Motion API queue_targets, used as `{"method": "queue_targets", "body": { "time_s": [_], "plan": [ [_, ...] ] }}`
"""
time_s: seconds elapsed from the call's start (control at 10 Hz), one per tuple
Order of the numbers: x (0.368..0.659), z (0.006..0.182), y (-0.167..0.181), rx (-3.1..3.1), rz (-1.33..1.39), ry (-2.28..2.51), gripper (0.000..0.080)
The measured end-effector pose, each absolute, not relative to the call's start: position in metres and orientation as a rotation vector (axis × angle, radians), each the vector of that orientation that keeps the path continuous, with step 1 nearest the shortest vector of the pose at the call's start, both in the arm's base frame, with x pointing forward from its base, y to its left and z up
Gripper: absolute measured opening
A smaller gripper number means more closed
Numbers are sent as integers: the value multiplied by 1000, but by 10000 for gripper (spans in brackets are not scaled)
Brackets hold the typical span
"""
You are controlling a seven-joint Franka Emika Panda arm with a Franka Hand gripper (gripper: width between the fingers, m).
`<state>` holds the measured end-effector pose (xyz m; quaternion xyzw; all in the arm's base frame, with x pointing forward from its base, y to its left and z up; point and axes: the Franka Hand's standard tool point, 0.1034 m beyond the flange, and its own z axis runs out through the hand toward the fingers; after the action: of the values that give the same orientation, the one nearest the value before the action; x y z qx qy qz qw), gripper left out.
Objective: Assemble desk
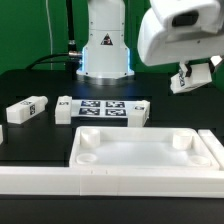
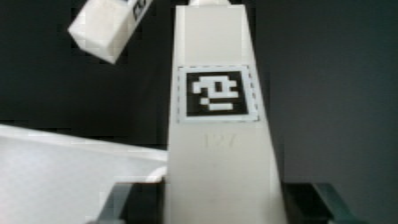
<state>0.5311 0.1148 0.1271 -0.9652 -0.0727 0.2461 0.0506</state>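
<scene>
1. The claw [image 1: 193, 76] hangs in the air at the exterior view's right, above the far right corner of the tabletop [image 1: 140, 150]. It is clenched on the held leg [image 2: 217, 120].
2. In the wrist view the dark fingers [image 2: 128, 203] press the held leg from both sides near one end. They are cut off by the picture's edge.
3. The held leg is a long white block with one black-white tag showing in the wrist view. In the exterior view it is small, tilted and partly hidden by a gripper finger.
4. The tabletop lies flat on the black worktop [image 1: 40, 140], rim up, with round corner sockets. Its near side touches the long white rail [image 1: 60, 182].
5. The marker board [image 1: 100, 108] lies just behind the tabletop.
6. A loose leg [image 1: 25, 108] lies on the worktop at the exterior view's left, well apart from the tabletop.
7. A white piece [image 1: 3, 131] at that edge is cut off, and I cannot tell what it is.
8. The wrist view also shows a tilted white block [image 2: 107, 28], blurred and cut off. I cannot tell which part it is.
</scene>
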Motion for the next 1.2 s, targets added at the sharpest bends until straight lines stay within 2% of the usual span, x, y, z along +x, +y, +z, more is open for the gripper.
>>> {"method": "queue_targets", "body": {
  "time_s": [0.3, 0.6, 0.7, 0.9, 1.2],
  "plan": [
    [545, 125, 114, -3006, 422, -206, 291],
    [575, 152, 107, -3026, 152, -222, 291],
    [580, 156, 108, -3028, 98, -223, 291],
    [584, 153, 107, -3031, -105, -214, 291],
    [611, 157, 107, -2996, -466, -252, 291]
  ]
}}
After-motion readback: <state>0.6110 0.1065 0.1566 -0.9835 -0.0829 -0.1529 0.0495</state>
